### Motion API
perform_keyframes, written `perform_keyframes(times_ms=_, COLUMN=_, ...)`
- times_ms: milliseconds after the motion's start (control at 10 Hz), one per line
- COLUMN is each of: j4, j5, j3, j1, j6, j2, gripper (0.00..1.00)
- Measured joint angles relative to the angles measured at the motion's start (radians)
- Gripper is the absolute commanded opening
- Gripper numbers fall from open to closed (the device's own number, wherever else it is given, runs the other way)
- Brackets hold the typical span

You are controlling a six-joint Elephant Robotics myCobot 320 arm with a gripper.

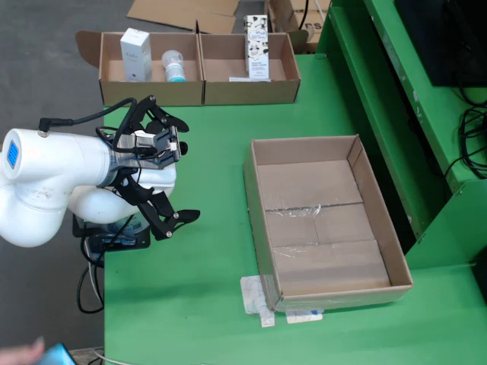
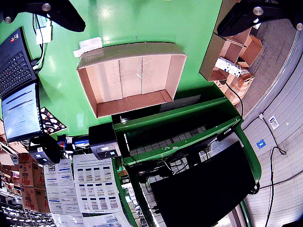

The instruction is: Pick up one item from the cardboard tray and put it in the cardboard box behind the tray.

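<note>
One green table (image 1: 198, 228) carries everything, and on it the big open cardboard box (image 1: 323, 220) lies empty at the right of the fixed view. At the left, the white arm (image 1: 53, 182) holds its black pincer (image 1: 176, 169) over bare table, spread wide and gripping nothing. Along the far edge stands the two-part cardboard tray (image 1: 199, 91): a white carton (image 1: 136, 55) and a small jar (image 1: 174, 66) in its left part, a tall printed carton (image 1: 257, 48) in its right.
</note>
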State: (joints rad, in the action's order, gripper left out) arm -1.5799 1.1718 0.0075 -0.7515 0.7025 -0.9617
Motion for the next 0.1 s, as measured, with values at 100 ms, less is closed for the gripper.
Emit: perform_keyframes(times_ms=100, j4=0.0, j5=0.0, j3=0.0, j1=0.0, j6=0.0, j2=0.0, gripper=1.0)
